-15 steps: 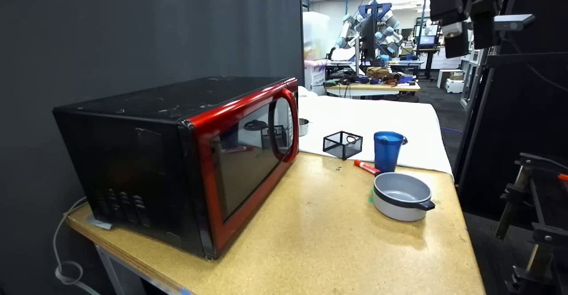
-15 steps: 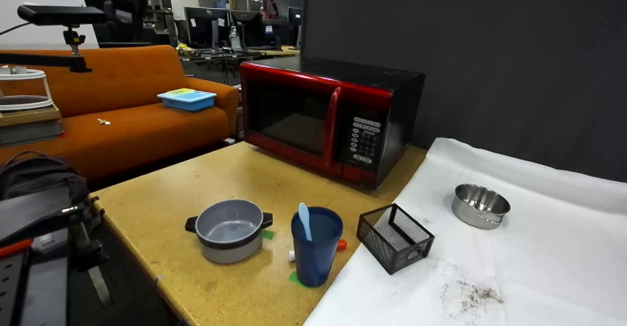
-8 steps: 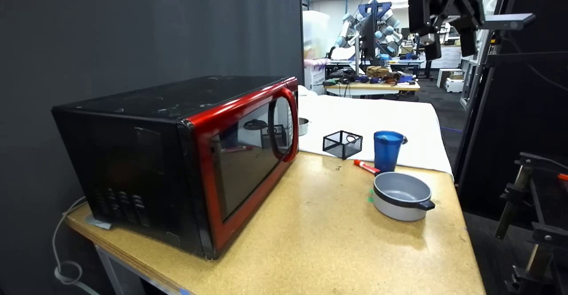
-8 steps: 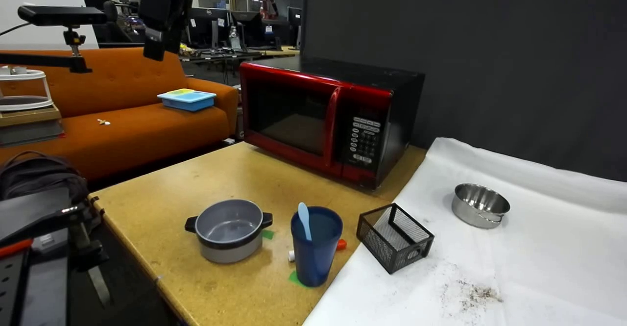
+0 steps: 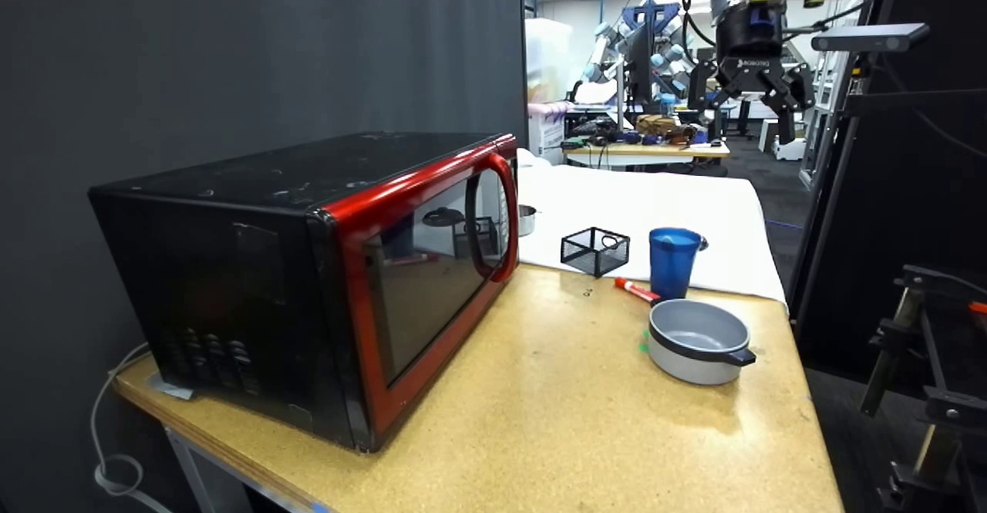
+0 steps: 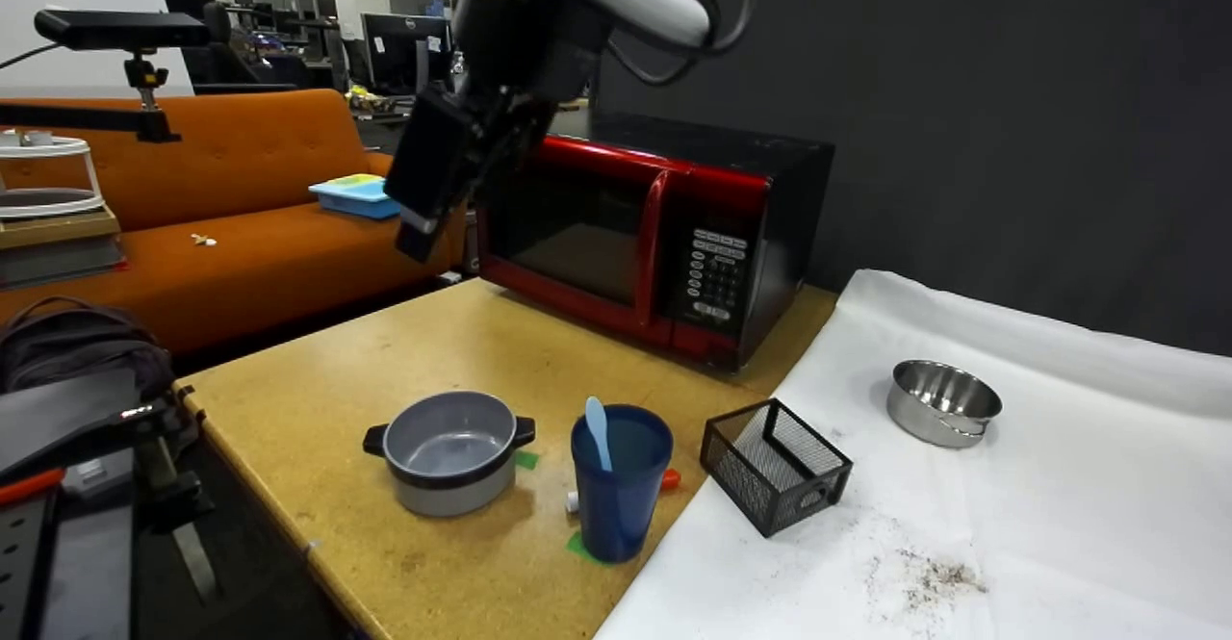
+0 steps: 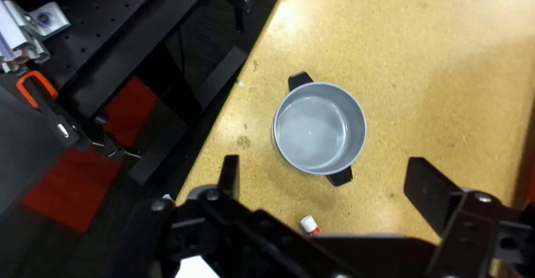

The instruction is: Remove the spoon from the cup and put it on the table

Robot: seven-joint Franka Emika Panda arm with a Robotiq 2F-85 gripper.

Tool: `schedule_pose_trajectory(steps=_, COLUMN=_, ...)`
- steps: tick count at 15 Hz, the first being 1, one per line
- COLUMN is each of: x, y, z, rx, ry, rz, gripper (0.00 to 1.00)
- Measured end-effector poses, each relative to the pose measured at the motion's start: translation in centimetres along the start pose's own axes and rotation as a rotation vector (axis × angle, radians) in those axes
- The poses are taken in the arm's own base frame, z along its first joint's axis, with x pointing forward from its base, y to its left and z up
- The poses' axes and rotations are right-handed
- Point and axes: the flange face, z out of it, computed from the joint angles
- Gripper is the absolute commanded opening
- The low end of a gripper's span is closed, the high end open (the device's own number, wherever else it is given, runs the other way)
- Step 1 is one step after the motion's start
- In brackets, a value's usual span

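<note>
Wrist view gives me no spoon at all; in an exterior view the spoon (image 6: 598,428) stands tilted in the blue cup (image 6: 621,515), close by the rim, its pale rounded end poking out above. Whether that end is bowl or handle I couldn't swear to. It's a short bit to grab, so a careless pinch could catch the cup's wall as well and lift both together. Come down slightly off, and a fingertip could shove the spoon deeper or tip the cup, which is plastic and likely light. It stands on the table (image 6: 452,332), just beside the white sheet (image 6: 1059,524), with a red marker (image 5: 637,290) lying by its foot; nudge that and it could push the cup. Nearby, the grey pot (image 6: 450,498) leaves little slack for a spread finger. Well above it all hangs the gripper (image 5: 749,126), its fingers wide apart and nothing held between them. My bigger worry: the wrist view frames the pot, not the cup, so going straight down from here would probably mean a bump. Even once gripped, so slim a spoon might swivel or slip before reaching the table.
</note>
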Motion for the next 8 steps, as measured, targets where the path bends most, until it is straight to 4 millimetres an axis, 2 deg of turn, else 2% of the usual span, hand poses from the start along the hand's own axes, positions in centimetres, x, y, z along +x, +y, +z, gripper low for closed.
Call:
schedule_pose_trajectory(steps=4, x=6.0, y=2.5, z=0.5, rx=0.176, ry=-0.020, rz=0.203, gripper=1.00)
schedule_pose_trajectory(steps=6, x=7.3, y=2.6, z=1.2, rx=0.231, ry=-0.049, rz=0.256, gripper=1.00)
schedule_pose_trajectory(steps=8, x=7.5, y=2.4, z=1.3, rx=0.242, ry=-0.054, rz=0.261, gripper=1.00)
